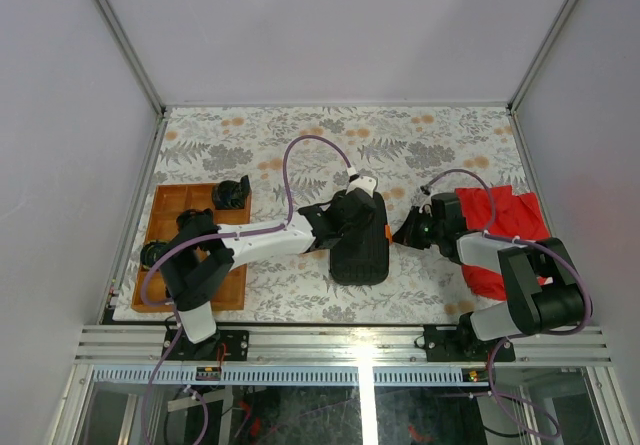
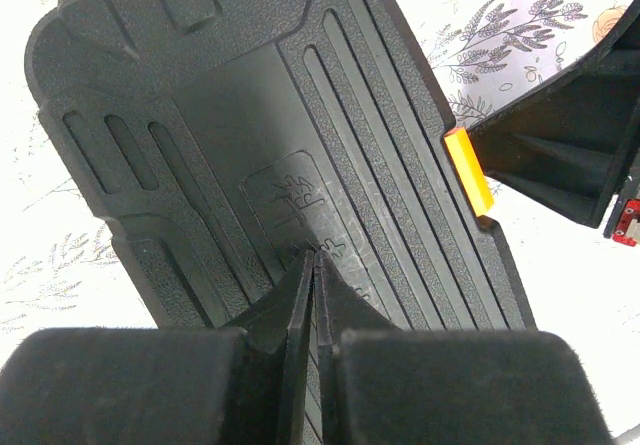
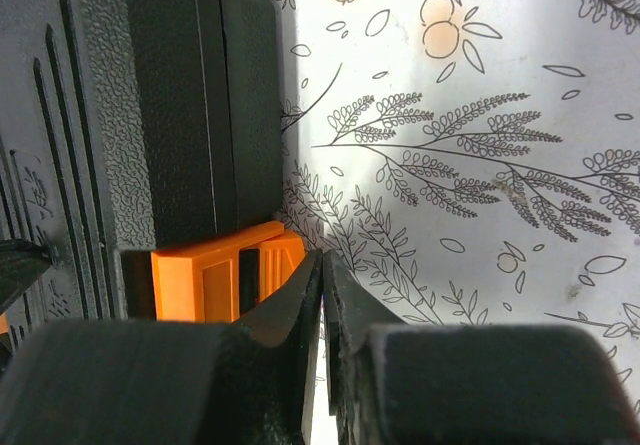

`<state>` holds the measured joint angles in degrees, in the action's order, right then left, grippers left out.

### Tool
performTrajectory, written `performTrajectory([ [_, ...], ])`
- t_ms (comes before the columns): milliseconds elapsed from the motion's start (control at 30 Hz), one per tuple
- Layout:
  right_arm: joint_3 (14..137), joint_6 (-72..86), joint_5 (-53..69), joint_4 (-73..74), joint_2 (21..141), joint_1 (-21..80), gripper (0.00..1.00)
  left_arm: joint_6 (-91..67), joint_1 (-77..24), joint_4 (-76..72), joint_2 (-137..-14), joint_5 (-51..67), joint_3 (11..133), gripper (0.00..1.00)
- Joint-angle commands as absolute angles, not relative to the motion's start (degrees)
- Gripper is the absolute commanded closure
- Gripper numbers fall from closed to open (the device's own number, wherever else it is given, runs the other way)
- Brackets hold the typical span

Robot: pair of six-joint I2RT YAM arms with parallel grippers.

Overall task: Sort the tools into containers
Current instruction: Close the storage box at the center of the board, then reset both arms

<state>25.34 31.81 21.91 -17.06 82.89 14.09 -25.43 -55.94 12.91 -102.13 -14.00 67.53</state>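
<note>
The black ribbed tool case (image 1: 362,250) lies closed in the middle of the table, its orange latch (image 1: 387,233) on the right side. My left gripper (image 1: 352,208) is shut with its tips over the case lid (image 2: 250,115), nothing between the fingers (image 2: 300,295). My right gripper (image 1: 407,233) is shut just right of the latch (image 3: 205,280), its tips (image 3: 322,257) beside the case wall (image 3: 150,115) and touching or almost touching the latch. The latch (image 2: 468,170) also shows in the left wrist view. The wooden tray (image 1: 176,203) sits at the left. No tools show.
At least three dark objects (image 1: 231,195) (image 1: 153,254) rest in the tray's compartments. A red cloth (image 1: 505,220) lies at the right, partly under the right arm. A floral cloth (image 1: 300,135) covers the table, with walls on three sides.
</note>
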Motion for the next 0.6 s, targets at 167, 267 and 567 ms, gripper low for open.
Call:
performTrajectory([
  [167,28.83,31.24,6.26,-6.0,75.96,17.45,0.9,-25.23,-57.71,18.37,-107.19,-9.33,65.39,1.0],
  [267,28.22,30.95,4.93,-5.93,72.78,17.44,0.89,-25.35,-57.73,18.37,-107.33,-9.25,65.51,1.0],
  [567,26.26,32.05,13.67,-13.42,73.0,17.49,0.88,-25.49,-57.79,18.35,-107.29,-9.1,65.51,1.0],
])
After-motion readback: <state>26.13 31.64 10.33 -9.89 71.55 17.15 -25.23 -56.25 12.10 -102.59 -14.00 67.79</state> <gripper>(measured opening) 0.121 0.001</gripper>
